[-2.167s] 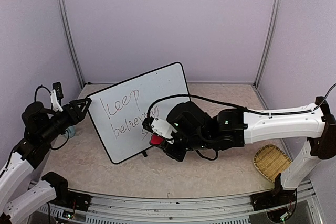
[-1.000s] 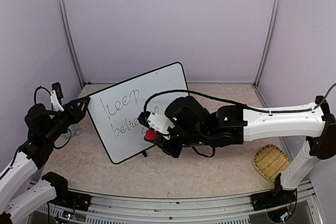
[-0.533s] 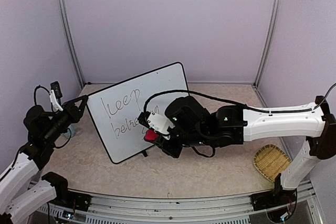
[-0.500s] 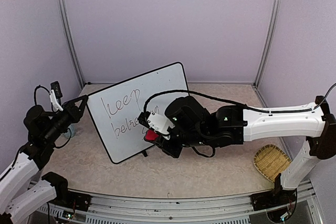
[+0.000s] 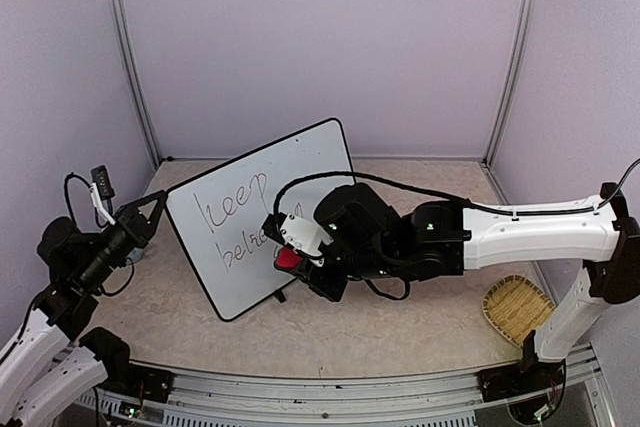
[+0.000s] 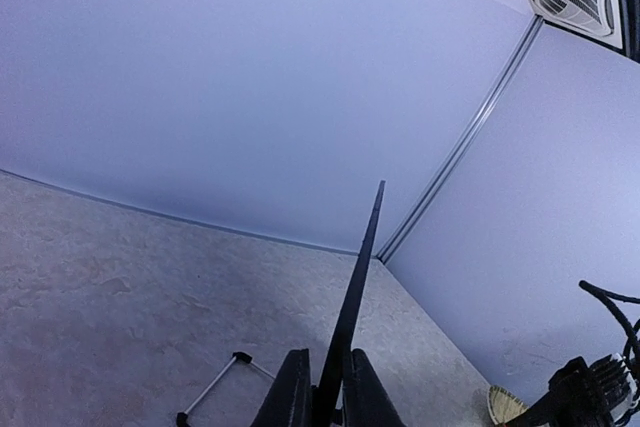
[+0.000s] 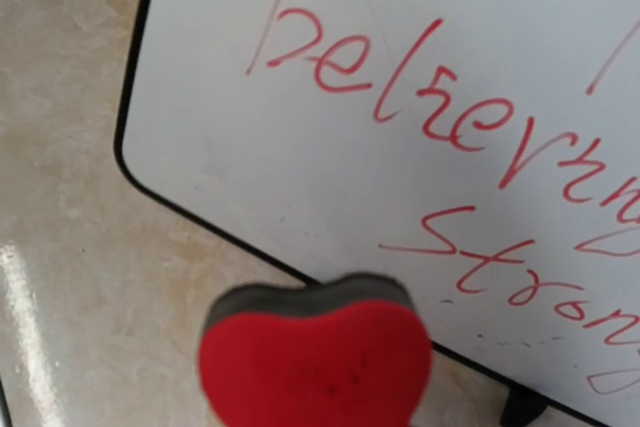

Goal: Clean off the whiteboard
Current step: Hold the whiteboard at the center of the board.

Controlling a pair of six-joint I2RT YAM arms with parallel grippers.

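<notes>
Top external view: the whiteboard stands tilted on the table between the two arms, its face turned toward the right arm, with the job of erasing it apparently barely begun, if at all. Three lines of handwriting are on show. "Keep" and "believing" run across the upper and middle board, and the right wrist view adds "Strong" near the lower edge, all in red and crisp, with no smear or wiped patch that can be made out.

The left gripper is clamped on the board's left edge. In the left wrist view its fingers pinch the thin black frame seen edge-on, steadying the board upright.

The right gripper is closed on a red heart-shaped eraser. It is poised at the board's lower edge just below "Strong", the eraser's top overlapping the frame in the right wrist view. Whether the felt side is pressing on the surface cannot be told.

By this evidence every word is left to wipe, from the bottom line upward. A wicker basket sits well apart at the table's right
</notes>
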